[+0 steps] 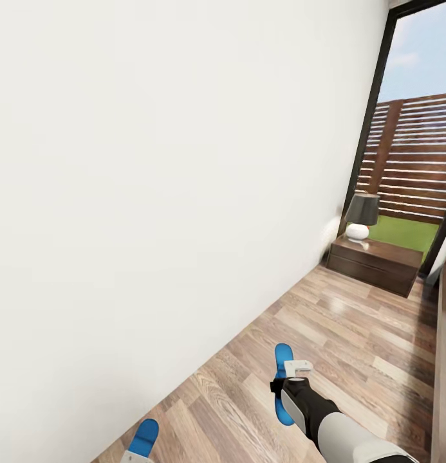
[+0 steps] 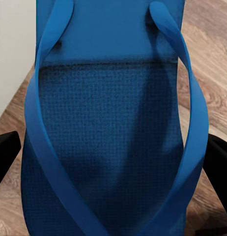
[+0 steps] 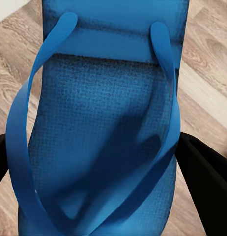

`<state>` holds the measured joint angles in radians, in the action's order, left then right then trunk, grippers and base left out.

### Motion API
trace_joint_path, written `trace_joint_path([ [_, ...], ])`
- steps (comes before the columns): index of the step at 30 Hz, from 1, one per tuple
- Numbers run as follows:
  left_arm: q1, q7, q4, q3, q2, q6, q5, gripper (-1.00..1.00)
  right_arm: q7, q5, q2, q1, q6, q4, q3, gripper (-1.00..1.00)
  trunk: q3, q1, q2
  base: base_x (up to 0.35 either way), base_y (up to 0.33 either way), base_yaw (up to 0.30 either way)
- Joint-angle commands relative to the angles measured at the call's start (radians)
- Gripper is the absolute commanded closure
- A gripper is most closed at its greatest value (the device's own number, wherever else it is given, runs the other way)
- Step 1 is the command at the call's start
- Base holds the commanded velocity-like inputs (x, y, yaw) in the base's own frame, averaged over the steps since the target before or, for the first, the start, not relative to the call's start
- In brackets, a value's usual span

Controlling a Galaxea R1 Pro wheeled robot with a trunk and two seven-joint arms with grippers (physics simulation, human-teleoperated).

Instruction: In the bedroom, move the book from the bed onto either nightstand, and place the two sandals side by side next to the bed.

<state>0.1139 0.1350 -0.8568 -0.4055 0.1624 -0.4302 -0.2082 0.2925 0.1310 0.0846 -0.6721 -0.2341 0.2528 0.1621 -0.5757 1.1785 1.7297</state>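
Each gripper, left [image 1: 134, 455] and right [image 1: 293, 372], clenches a sandal [image 2: 113, 147]; lower both level, parallel, beside the bed.

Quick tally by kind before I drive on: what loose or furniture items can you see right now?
Blue sandals: 2, one at the left gripper, one at the right gripper
Nightstand: 1
Lamp: 1
Total: 4
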Motion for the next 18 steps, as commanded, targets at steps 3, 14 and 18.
trace_joint_path([
  [3,0.001,0.009,0.002,-0.005,0.002,-0.002,-0.012,1.0,0.007,0.012,0.0,0.0,-0.005,0.002,0.008,1.0,0.008,-0.012,-0.021,0.0,0.0,0.0],
  [14,0.001,0.011,0.008,-0.005,0.001,0.003,-0.01,1.0,0.007,0.012,0.0,0.0,-0.004,0.001,0.008,1.0,0.043,-0.054,-0.098,0.0,0.0,0.0],
  [18,0.001,0.01,0.032,-0.005,0.001,0.022,-0.011,1.0,0.007,0.012,-0.001,0.0,-0.004,0.0,0.008,1.0,0.055,-0.069,-0.126,0.0,0.0,0.0],
])
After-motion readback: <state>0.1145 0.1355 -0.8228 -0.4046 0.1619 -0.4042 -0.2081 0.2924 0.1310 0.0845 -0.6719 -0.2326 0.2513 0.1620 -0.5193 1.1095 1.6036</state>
